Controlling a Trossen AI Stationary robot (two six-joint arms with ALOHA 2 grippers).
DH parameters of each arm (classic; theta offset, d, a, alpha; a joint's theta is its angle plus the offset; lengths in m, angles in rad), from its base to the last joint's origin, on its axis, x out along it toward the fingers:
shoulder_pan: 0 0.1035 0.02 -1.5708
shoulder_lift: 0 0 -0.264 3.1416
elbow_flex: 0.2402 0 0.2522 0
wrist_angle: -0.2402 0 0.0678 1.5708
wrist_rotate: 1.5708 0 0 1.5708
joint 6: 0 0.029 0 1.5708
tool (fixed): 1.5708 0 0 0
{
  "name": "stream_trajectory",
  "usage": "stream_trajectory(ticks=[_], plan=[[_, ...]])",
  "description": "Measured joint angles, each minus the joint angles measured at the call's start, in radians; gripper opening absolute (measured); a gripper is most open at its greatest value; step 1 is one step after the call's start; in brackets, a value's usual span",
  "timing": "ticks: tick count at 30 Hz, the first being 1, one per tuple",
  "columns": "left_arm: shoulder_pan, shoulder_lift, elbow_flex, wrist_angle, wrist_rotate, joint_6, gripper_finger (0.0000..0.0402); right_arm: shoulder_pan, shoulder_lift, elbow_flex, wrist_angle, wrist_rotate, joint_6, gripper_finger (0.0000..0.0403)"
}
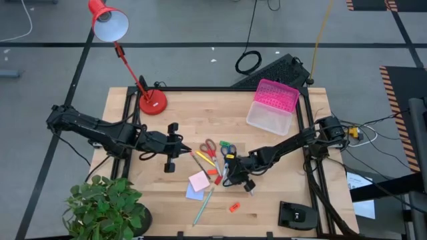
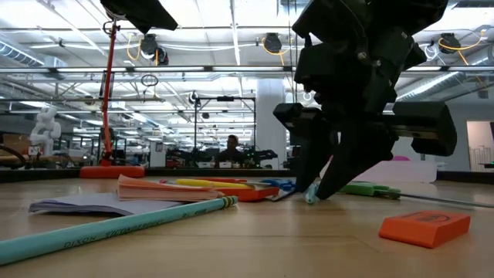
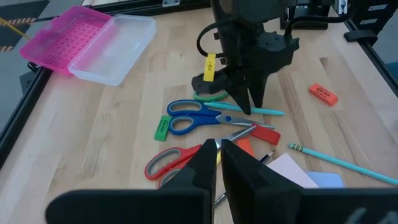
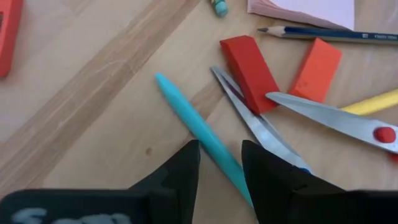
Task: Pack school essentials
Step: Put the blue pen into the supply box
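- Right wrist view: a slim turquoise pen [image 4: 198, 138] lies flat on the pale wooden table [image 4: 81, 118], its far tip free and its near end running between the two dark fingers of the right gripper [image 4: 221, 163]. The jaws stand a narrow gap apart, one on each side of the pen; whether they press on it cannot be told.
- Just at 3 o'clock of the pen lie the steel blades of the blue-handled scissors [image 4: 255, 118], then a red block eraser [image 4: 250, 71] and an orange block eraser [image 4: 317, 70], close together.
- High view: the stationery sits in one loose cluster at the table's centre, with the right gripper [image 1: 235, 175] down at its 3 o'clock edge.
- Red-handled scissors [image 1: 209, 147] lie at 12 o'clock of the cluster, blue-handled scissors [image 1: 228, 147] just beside them.
- A pink square sticky-note pad [image 1: 199, 181] overlaps a lavender square pad [image 1: 193, 193] at 7 o'clock; a long pale-green pencil [image 1: 203, 207] slants at 6 o'clock.
- A small orange eraser [image 1: 234, 207] lies apart at 5 o'clock.
- The left gripper [image 1: 183, 151] points in from 9 o'clock; in the left wrist view its fingers [image 3: 202, 167] are almost together, holding nothing.
- A clear plastic box with a pink lid [image 1: 272, 105] stands open at 2 o'clock, well apart.
- A red desk lamp [image 1: 152, 102] stands at 10 o'clock; a leafy green plant [image 1: 107, 203] at 8 o'clock.
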Motion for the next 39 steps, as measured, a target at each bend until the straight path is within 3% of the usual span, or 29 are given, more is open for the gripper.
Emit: stream_trajectory(ticks=[13,39], plan=[[0.000,0.000,0.000,0.002,0.000,0.000,0.0028,-0.002,0.004,0.000,-0.014,-0.084,-0.035,0.0035],[0.004,0.010,0.000,0.104,-0.001,-0.030,0.0031,0.001,-0.115,-0.004,-0.039,-0.090,0.069,0.0028]])
